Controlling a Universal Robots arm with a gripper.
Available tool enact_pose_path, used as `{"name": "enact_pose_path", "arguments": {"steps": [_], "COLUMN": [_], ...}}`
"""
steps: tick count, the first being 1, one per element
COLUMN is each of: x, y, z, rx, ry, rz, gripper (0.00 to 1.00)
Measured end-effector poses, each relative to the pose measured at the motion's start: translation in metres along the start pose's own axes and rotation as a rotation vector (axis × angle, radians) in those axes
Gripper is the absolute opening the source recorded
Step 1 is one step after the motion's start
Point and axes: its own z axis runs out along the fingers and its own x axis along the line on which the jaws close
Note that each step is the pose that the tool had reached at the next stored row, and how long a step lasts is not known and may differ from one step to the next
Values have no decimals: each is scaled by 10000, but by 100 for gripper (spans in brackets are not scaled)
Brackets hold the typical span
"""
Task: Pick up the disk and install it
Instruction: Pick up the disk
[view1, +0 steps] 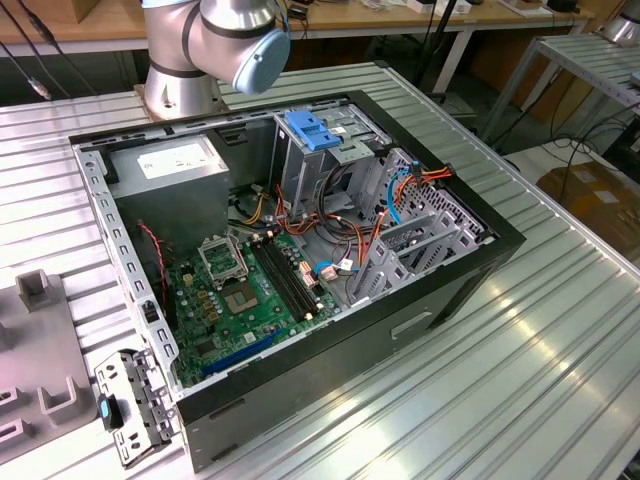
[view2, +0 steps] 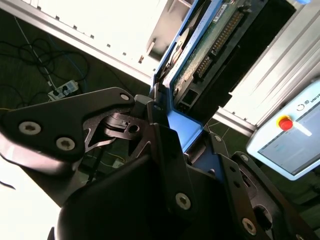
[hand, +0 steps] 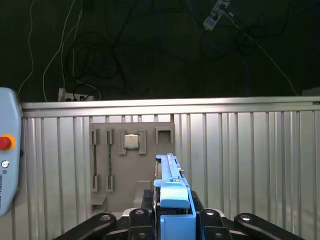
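My gripper (view2: 169, 125) is shut on the disk (view2: 202, 50), a flat drive in a blue plastic frame. In the second wrist view the disk sticks out past the black fingers (view2: 75, 125), with its green circuit-board side and connector showing. In the first wrist view the disk (hand: 172, 192) is seen edge-on as a blue frame rising between the two fingers of the gripper (hand: 172, 220). It hangs in the air over the ribbed aluminium table (hand: 240, 165). The open computer case (view1: 470, 270) lies on its side in the exterior view, with the arm's base (view1: 215, 40) behind it.
Inside the case are a grey power-supply box (view1: 175, 160), a motherboard (view1: 240, 290), cables and a drive cage topped by a light-blue bracket (view1: 313, 130). A grey fixture plate (hand: 100, 160) holds a chip (hand: 131, 141). A teach pendant (hand: 7, 150) lies on the table.
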Motion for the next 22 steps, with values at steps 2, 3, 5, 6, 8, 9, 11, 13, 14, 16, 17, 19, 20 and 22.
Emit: {"name": "enact_pose_path", "arguments": {"steps": [2, 3, 5, 6, 8, 9, 11, 13, 14, 16, 17, 19, 20, 22], "x": [-1, -1, -2, -2, -3, -3, -4, -5, -5, -6, -6, -7, -7, -8], "y": [-22, -36, -60, -67, -100, -111, -130, -152, -162, -179, -193, -212, -223, -246], "z": [0, 0, 0, 0, 0, 0, 1, 1, 1, 0, 1, 1, 1, 1], "rx": [0, -1, 0, 0, 0, 0, 0, 0, 0, -1, 0, 0, 0, 0], "ry": [0, 1, 0, 0, 0, 0, 0, 0, 0, 1, 0, 1, 1, 3], "rz": [-1, 0, 0, 0, 0, -1, 0, 0, 0, 0, 0, 0, 0, 0], "gripper": [37, 37, 37, 37, 37, 37, 37, 37, 37, 37, 37, 37, 37, 37]}}
